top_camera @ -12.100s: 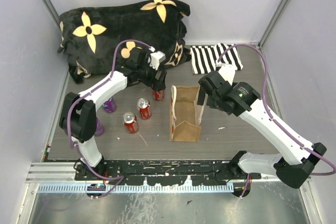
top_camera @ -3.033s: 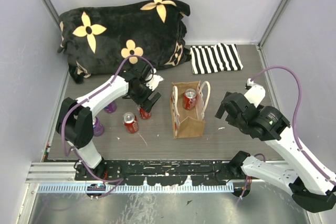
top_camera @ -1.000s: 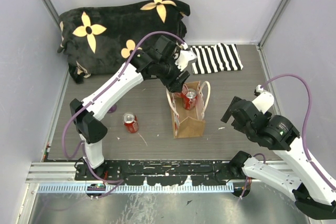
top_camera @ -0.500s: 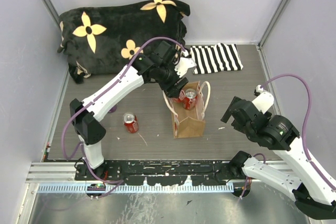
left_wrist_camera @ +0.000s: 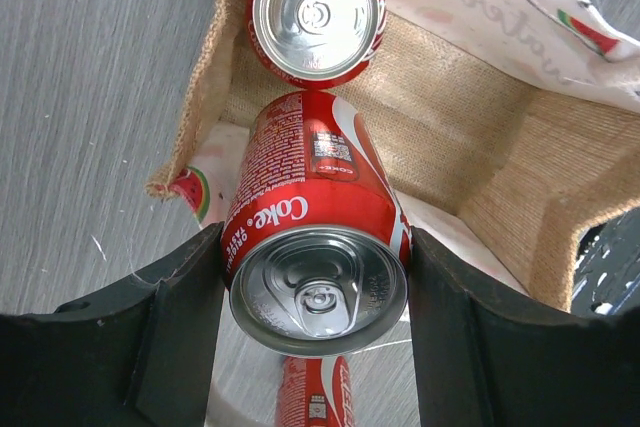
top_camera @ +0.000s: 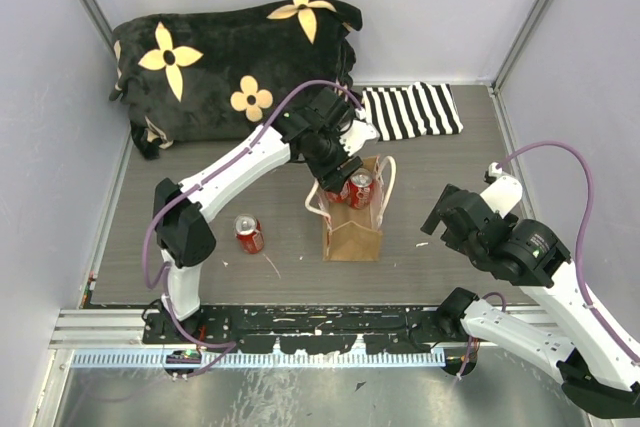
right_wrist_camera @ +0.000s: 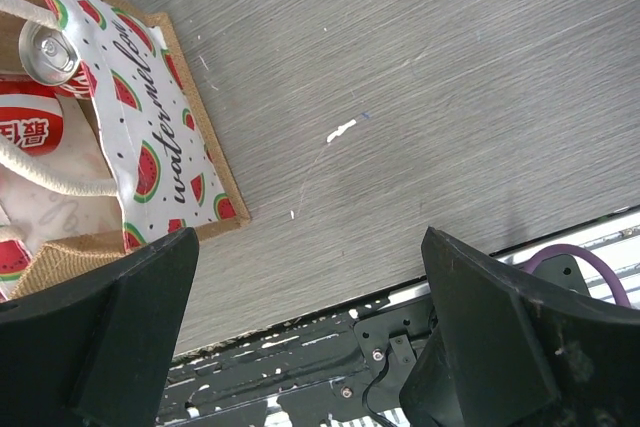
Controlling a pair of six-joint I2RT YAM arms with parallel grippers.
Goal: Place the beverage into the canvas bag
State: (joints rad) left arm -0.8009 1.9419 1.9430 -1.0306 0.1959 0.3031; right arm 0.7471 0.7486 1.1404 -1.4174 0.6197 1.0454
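1. Red drink can with silver top (top_camera: 249, 234): upright on the grey table (top_camera: 450, 177), well left of the left gripper.
2. Left gripper (left_wrist_camera: 315, 292): clamped on a red Coke can (left_wrist_camera: 310, 197), directly over the open mouth of the tan-brown canvas bag (left_wrist_camera: 470, 157); another red can (left_wrist_camera: 317, 14) stands inside.
3. Right gripper (right_wrist_camera: 310, 257): jaws wide, empty; bag to its left.

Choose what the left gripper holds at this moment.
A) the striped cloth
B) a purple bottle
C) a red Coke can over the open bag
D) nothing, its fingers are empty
C: in the left wrist view the left gripper clamps a red Coke can between its two fingers above the open canvas bag, in which another can stands upright.
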